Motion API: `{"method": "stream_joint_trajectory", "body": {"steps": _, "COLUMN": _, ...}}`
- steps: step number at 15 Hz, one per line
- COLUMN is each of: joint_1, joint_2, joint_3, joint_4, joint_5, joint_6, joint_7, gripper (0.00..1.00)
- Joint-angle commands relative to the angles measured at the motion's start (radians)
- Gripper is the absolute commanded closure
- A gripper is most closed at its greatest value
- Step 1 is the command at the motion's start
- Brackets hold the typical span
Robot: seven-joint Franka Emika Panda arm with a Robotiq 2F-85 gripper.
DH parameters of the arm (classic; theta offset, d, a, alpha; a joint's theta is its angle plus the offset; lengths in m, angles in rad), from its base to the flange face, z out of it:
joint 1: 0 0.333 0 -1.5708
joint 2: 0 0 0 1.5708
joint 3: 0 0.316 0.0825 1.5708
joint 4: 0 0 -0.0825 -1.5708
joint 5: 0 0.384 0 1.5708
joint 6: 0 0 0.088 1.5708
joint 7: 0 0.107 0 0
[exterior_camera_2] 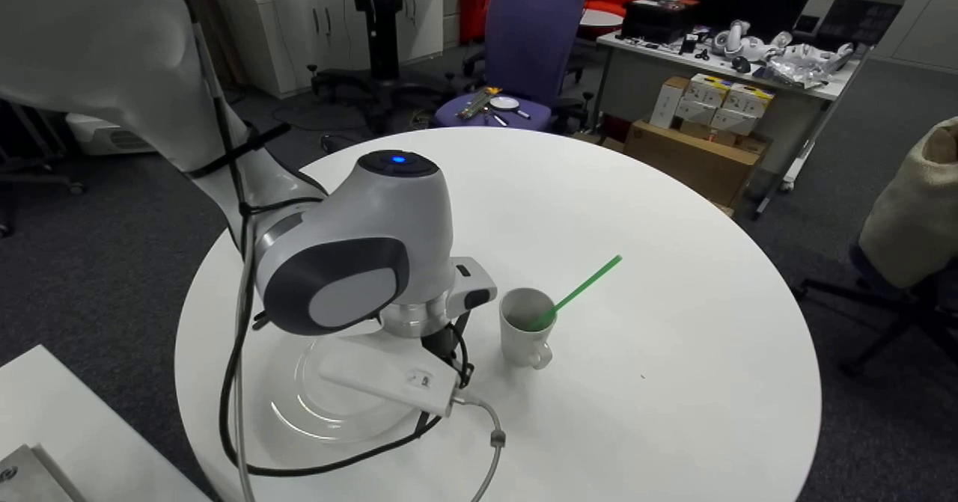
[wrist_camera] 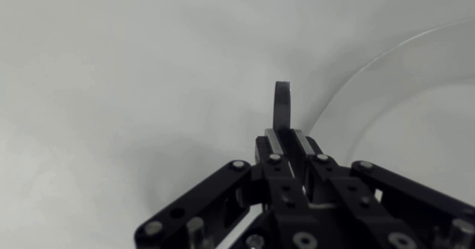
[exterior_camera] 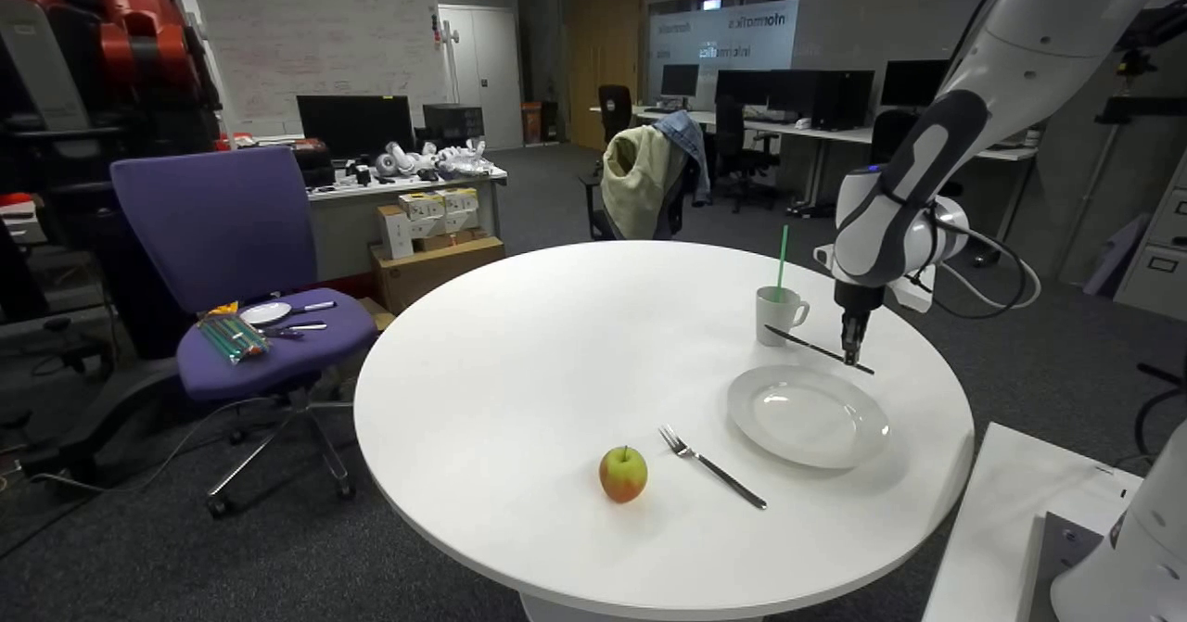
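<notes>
One end effector (wrist_camera: 284,133), low and right of centre in the wrist view, has its jaws drawn almost fully together on a slim dark utensil (wrist_camera: 282,104), whose flat end juts up from between the tips, just right of the middle of the frame. In an exterior view the end effector points down at the right of the frame, and the utensil slants beneath it from upper left to lower right; whether it clears the round white counter (exterior_camera: 519,353) I cannot tell. From the upper left of an exterior view the robot arm (exterior_camera_2: 389,218) reaches in and largely covers the grip.

Just beside the grip a white plate (exterior_camera: 807,418) lies flat, its rim curving across the right side of the wrist view. Near it a white mug (exterior_camera: 770,309) stands upright with a green straw (exterior_camera: 783,256) in it; the utensil's left end overlaps the mug in sight, contact unclear. Toward the bottom centre, a fork (exterior_camera: 714,472) lies with its tines to the upper left, and left of it sits a red-and-green apple (exterior_camera: 623,475).

Farther off, a purple chair (exterior_camera: 218,228) at the left bears a packet (exterior_camera: 232,335). Beyond it, stacked boxes (exterior_camera: 440,214) and a dark monitor (exterior_camera: 355,126) fill the upper left, before a whiteboard (exterior_camera: 311,33).
</notes>
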Motion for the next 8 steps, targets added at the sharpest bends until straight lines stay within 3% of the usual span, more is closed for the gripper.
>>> {"method": "stream_joint_trajectory", "body": {"steps": 1, "joint_1": 0.001, "joint_2": -0.098, "joint_3": 0.021, "joint_4": -0.08, "joint_5": 0.053, "joint_6": -0.031, "joint_7": -0.058, "gripper": 0.97}}
{"method": "stream_joint_trajectory", "body": {"steps": 8, "joint_1": 0.035, "joint_2": -0.178, "joint_3": 0.058, "joint_4": -0.131, "joint_5": 0.249, "joint_6": -0.156, "joint_7": -0.095, "gripper": 0.97}}
